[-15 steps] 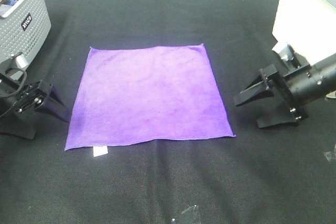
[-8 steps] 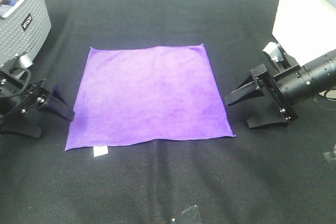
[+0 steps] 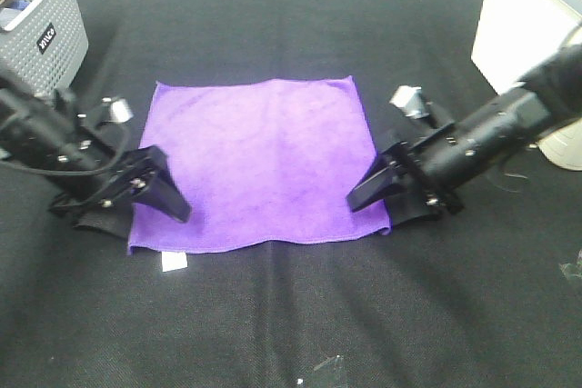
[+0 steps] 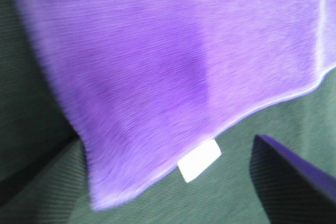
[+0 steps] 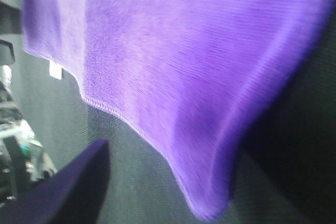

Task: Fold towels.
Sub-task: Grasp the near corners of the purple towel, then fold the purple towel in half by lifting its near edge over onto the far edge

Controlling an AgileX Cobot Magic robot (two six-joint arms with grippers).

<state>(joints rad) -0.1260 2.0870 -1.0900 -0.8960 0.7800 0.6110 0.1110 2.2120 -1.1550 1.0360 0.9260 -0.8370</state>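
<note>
1. Your towel (image 3: 259, 156) lies flat on the counter (image 3: 273, 324).
2. Your left gripper (image 3: 156, 215) has its fingers spread, straddling the near-left corner.
3. Your right gripper (image 3: 368, 211), fingers spread too, straddles the near-right corner.

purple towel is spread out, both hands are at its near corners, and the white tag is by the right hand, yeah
Not the right hand: the exterior high view shows the white tag by the left hand. The purple towel is spread out, both hands at its near corners.
</note>
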